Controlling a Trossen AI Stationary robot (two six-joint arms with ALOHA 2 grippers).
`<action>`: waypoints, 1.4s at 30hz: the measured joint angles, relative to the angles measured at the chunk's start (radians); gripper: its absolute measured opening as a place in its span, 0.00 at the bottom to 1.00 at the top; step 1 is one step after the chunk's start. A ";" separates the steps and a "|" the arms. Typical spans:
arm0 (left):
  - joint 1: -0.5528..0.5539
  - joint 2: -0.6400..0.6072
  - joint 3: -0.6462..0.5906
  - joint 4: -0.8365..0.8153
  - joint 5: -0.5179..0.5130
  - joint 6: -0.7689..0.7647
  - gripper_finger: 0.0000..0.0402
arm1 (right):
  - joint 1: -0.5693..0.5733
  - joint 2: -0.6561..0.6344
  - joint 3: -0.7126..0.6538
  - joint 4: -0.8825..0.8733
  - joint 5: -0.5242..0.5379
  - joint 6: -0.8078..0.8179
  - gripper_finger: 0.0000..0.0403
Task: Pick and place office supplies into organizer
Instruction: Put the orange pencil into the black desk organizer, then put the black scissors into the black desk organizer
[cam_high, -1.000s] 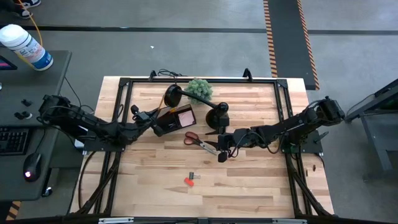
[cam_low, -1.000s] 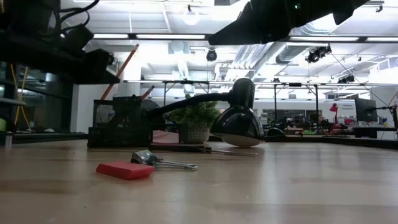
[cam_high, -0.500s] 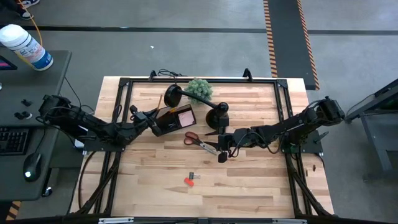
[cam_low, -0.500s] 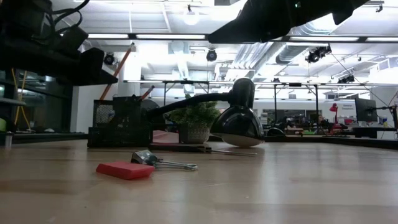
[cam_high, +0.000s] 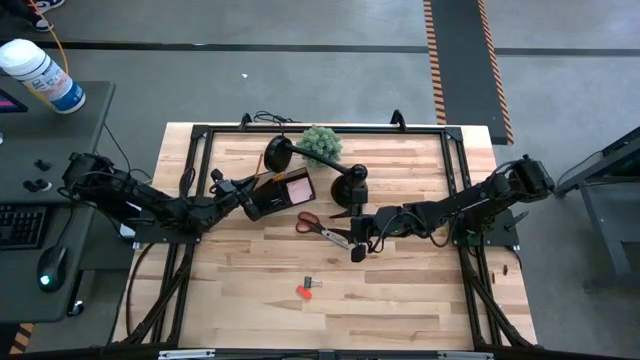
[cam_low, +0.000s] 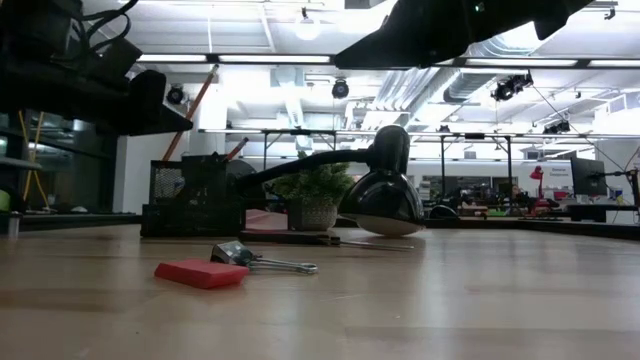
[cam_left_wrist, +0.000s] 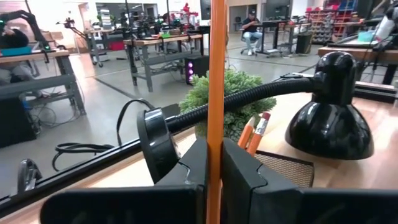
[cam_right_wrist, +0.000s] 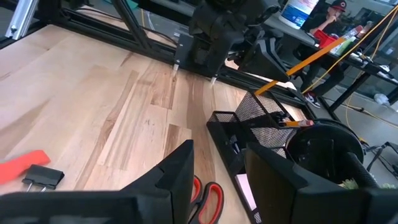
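Observation:
The organizer (cam_high: 277, 193) is a dark mesh box near the lamp, with pencils (cam_left_wrist: 252, 134) standing in it. My left gripper (cam_left_wrist: 214, 177) reaches it from the table's left and is shut on an orange pencil (cam_low: 205, 88). My right gripper (cam_right_wrist: 217, 171) hangs open over the red-handled scissors (cam_high: 318, 225), which lie flat on the table; their handles (cam_right_wrist: 205, 191) show between its fingers. A pink sticky-note pad (cam_high: 297, 187) sits in the organizer. A flat red piece (cam_low: 200, 272) and a binder clip (cam_low: 245, 256) lie toward the near edge. My left gripper pinches the orange pencil's shaft (cam_left_wrist: 215, 146) between its two fingers, coming level from the table's left. The pencil is lifted clear and slants upward, and its lower end (cam_right_wrist: 257, 93) sits at the organizer's top rim. Whether that end touches the mesh, I cannot tell.
A black lamp lies across the far half, with its round base (cam_high: 279, 153) behind the organizer and its head (cam_high: 350, 187) beside my right gripper. A green fuzzy plant (cam_high: 321, 142) stands by the far edge. Bare wood stretches along the near half (cam_high: 400, 300).
My left gripper, with the pencil in it, has barely moved. My right gripper and the things on the table have stayed where they were.

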 joint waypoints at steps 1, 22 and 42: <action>0.007 0.000 0.000 0.002 0.012 -0.001 0.04 | 0.000 0.000 0.000 0.000 0.000 0.000 0.33; 0.175 0.000 0.000 0.023 0.283 -0.025 0.10 | 0.000 0.000 0.000 0.002 0.000 0.000 0.33; 0.174 0.000 0.084 -0.066 1.010 0.001 0.10 | 0.019 0.041 0.002 -0.086 -0.010 0.227 0.33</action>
